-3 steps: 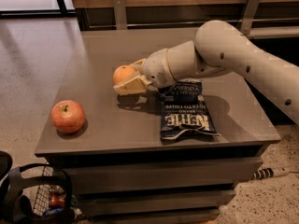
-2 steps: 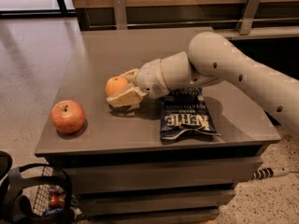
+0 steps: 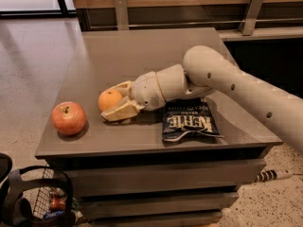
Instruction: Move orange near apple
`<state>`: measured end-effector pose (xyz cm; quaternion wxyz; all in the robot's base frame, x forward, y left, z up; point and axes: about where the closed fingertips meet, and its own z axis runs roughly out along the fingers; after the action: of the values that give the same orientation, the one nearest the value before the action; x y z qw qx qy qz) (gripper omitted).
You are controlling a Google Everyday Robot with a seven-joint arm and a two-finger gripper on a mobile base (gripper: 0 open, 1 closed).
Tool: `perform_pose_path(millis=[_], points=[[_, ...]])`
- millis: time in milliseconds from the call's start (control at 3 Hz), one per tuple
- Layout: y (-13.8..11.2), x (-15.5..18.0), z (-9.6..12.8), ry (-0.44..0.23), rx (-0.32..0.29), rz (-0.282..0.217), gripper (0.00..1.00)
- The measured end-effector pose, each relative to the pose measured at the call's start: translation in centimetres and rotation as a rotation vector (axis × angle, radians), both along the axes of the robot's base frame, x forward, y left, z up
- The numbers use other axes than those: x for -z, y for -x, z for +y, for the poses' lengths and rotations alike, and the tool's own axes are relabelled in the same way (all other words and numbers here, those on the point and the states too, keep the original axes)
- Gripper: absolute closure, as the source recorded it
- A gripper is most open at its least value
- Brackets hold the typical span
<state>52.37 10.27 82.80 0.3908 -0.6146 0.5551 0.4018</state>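
The orange (image 3: 109,100) is a small plain round fruit held between the cream fingers of my gripper (image 3: 112,102), low over the grey table (image 3: 142,56). One finger (image 3: 120,111) lies under and in front of the fruit, the other behind it. The apple (image 3: 69,118), pinkish-red with a dark stem, sits near the table's front left corner, a short gap to the left of the orange. My arm (image 3: 227,82) reaches in from the right.
A dark blue chip bag (image 3: 187,120) lies flat under my wrist, right of the gripper. A wooden wall with metal brackets (image 3: 120,8) runs behind the table. A black wire basket (image 3: 38,202) stands on the floor at the lower left.
My gripper has carried the orange to the left and toward the front of the table, closer to the apple. The apple and chip bag have not moved.
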Motion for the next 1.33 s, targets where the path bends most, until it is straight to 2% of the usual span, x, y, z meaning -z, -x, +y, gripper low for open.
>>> perform_pose_path(millis=[333,1333], points=[[0.86,0.2,1.03,-0.002,-0.064,0.004,0.85],[0.91,0.12,1.11,-0.002,-0.066,0.004,0.15]])
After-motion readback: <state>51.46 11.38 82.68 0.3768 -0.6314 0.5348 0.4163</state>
